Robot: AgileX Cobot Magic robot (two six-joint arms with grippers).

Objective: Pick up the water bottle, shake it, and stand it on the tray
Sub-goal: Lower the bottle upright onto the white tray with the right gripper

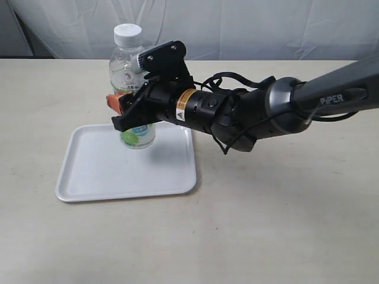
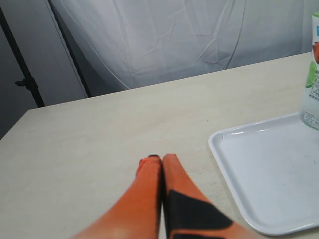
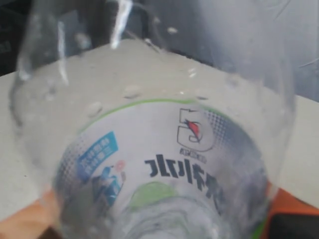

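Looks like the last stretch: right hand [image 1: 128, 112] clamped on the bottle [image 1: 127, 59], upright over the tray's [image 1: 118, 177] back edge, only needs lowering and releasing; left hand [image 2: 157, 162] pinched together, parked above the tabletop [image 1: 284, 207].

My right gripper [image 1: 124, 112] clasps the water bottle [image 1: 127, 56] around its middle. My right arm [image 1: 284, 106] stretches in over the table [image 1: 284, 225] from the right, so that side of the bottle is blocked. The bottle is held just above the far part of the tray [image 1: 95, 177], and the tray's near and left parts lie bare. My left gripper [image 2: 162, 160], fingers pressed together, hangs over open tabletop beside the tray's rim, with a clear run across the tray to the bottle. A white curtain [image 1: 237, 23] closes off the far side.
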